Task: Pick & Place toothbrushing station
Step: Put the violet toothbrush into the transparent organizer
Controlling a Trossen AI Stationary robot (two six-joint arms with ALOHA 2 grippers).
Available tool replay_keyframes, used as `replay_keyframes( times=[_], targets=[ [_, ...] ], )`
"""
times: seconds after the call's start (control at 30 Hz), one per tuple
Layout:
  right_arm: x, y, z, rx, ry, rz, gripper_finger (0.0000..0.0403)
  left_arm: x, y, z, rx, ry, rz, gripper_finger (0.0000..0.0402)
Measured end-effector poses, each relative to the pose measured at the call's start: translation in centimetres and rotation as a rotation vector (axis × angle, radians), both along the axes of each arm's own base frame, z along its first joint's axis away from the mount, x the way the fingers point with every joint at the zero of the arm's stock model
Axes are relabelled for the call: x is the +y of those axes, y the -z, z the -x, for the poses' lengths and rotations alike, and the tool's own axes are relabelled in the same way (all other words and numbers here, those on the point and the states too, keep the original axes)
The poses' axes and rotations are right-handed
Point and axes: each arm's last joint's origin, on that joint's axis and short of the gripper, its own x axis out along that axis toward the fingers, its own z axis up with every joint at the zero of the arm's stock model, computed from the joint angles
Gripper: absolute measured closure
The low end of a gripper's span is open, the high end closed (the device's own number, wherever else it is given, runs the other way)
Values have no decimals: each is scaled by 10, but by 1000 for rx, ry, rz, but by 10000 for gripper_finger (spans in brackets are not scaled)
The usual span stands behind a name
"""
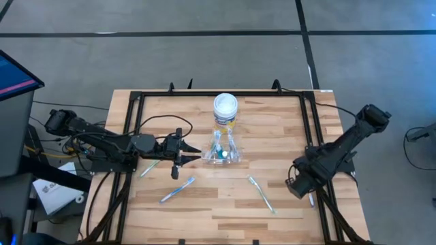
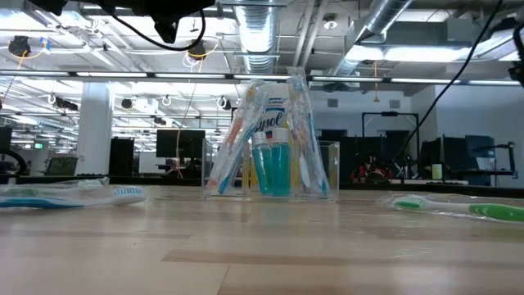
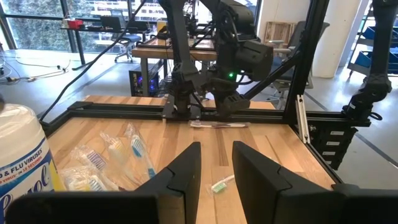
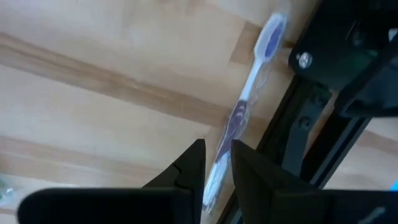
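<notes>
Partly legible on the white-lidded jar (image 3: 22,163): "& FLU VIRUSES" in the left wrist view, "ysol" in the low view behind the clear cup (image 2: 270,168); no other writing readable. Counted from above: one jar, one clear cup, two arms, four loose toothbrushes. Inside the cup, several wrapped toothbrushes leaning together, too crowded to count, plus two teal bottles (image 2: 271,170) seen clearly only from table height. Left gripper (image 1: 194,157) high over the table with jaws a narrow way apart and nothing between them; cup just ahead of its fingertips, jar beyond the cup and to one side. Behind that gripper, beside its arm, a green-white toothbrush (image 1: 150,167); off to its side, toward the table's near edge, a blue toothbrush (image 1: 178,190). Between the two grippers, a green toothbrush (image 1: 261,194). Right gripper (image 4: 216,149) down by the table's right rail, well apart from the cup, directly over a purple-white toothbrush (image 4: 249,93) whose handle runs in under it; closed on the handle or not, cannot tell. Purple colour shown only by the right wrist view; from above, barely a sliver by the rail; from the left wrist view, lying flat below the far gripper.
</notes>
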Motion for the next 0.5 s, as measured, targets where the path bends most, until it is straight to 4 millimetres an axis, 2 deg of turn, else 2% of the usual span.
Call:
replay_keyframes(
  times=[0.37, 0.5],
  targets=[
    [19, 1, 17, -26, 60, 6, 336, 0, 0, 0, 0, 0, 0, 314],
    [25, 6, 18, -9, 69, 36, 336, 0, 0, 0, 1, 0, 0, 314]
  ],
)
